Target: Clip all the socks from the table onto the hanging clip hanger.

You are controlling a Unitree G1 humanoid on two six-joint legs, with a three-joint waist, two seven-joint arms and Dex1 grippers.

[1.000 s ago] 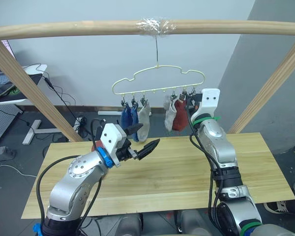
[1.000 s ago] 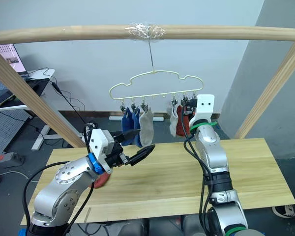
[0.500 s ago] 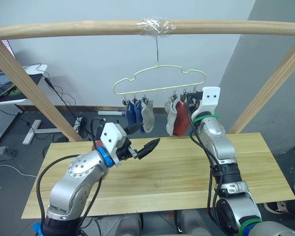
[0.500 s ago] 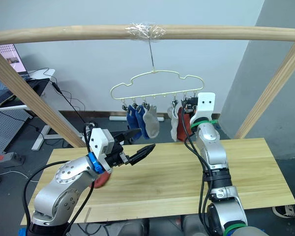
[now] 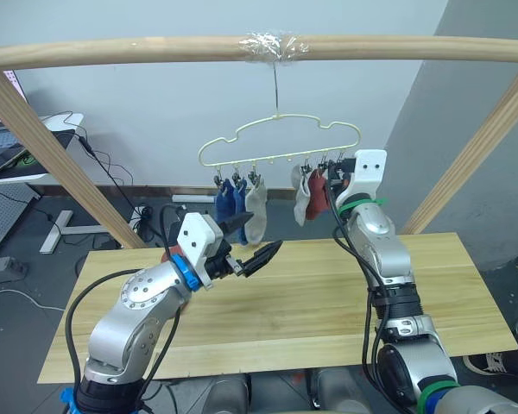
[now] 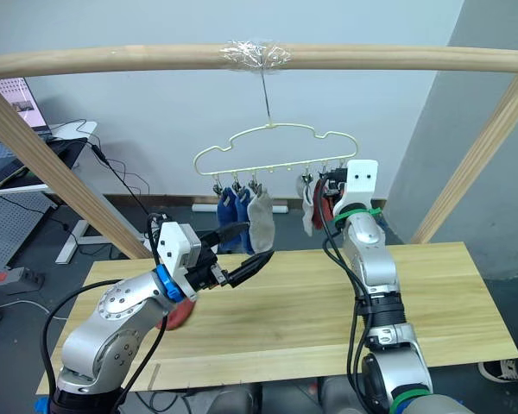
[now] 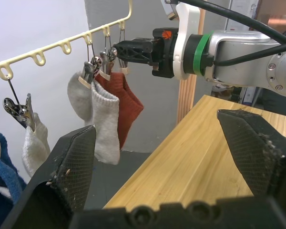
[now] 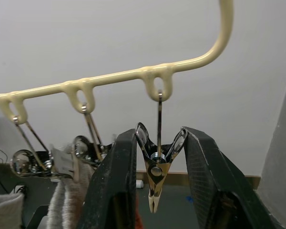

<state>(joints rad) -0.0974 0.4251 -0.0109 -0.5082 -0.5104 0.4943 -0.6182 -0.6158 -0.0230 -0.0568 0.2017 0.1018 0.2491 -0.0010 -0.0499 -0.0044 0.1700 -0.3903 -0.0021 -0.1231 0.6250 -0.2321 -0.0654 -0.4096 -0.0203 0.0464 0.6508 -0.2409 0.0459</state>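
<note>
Socks of soft knit hang from the thin pale yellow-green wire clip hanger: two blue ones and a light grey one on the robot's left half, another light grey one and a rust-red one toward the right. A second rust-red sock lies on the pale wooden plank counter, partly hidden under the left forearm.

Such a sock is light and limp, likely to droop and fold when lifted, so the cuff edge looks the best place to pinch it (a bunched toe would probably slip out of a clip). The small shiny metal clips are stiff and sprung, and the hanger probably swings at a push.

The right end effector is raised at the hanger's right end, its black fingers apart on either side of an empty metal clip, touching or just beside its handles. The left end effector hovers above the counter with its fingers spread wide and holding nothing; the rust-red sock on the counter lies below and behind it, near the wrist, while the hung socks are ahead of it.
</note>
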